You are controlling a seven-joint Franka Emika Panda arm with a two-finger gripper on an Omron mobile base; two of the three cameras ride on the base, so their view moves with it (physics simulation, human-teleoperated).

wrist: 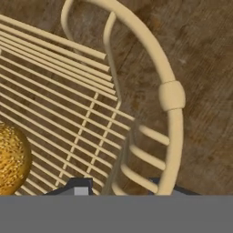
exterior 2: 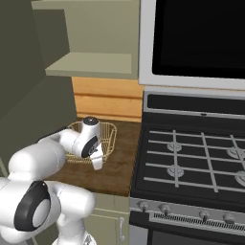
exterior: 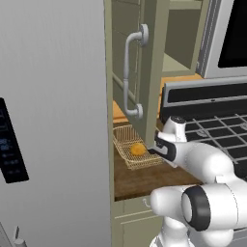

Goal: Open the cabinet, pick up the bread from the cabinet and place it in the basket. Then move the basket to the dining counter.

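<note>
The bread (exterior: 138,149) lies inside the basket (exterior: 124,137), toward its middle, a small rounded golden-orange lump with a speckled crust. The basket, tan wire mesh with flared sides, sits on the wooden bench (exterior: 144,178) between the fridge (exterior: 53,120) and the stove (exterior 2: 191,158).

The arm reaches forward and down from the base, elbow bent, with the wrist turned so the pincer (wrist: 120,184) points at the basket's near side. In the hand view its two dark fingertips (wrist: 79,184) stand one on each side of the basket's side wires, just under the thick rim (wrist: 170,95); the jaws are drawn narrow about that wall, but whether they actually press on it I cannot tell. The bread is off to one side of the fingertips, apart from them.

The cabinet (exterior: 149,62) door stands swung open above the bench, its grey bar handle (exterior: 130,72) facing the left camera, and its edge hangs just over the basket's far end. The shelf (exterior 2: 91,64) inside shows pale olive. A dark microwave (exterior 2: 196,38) hangs over the stove.
</note>
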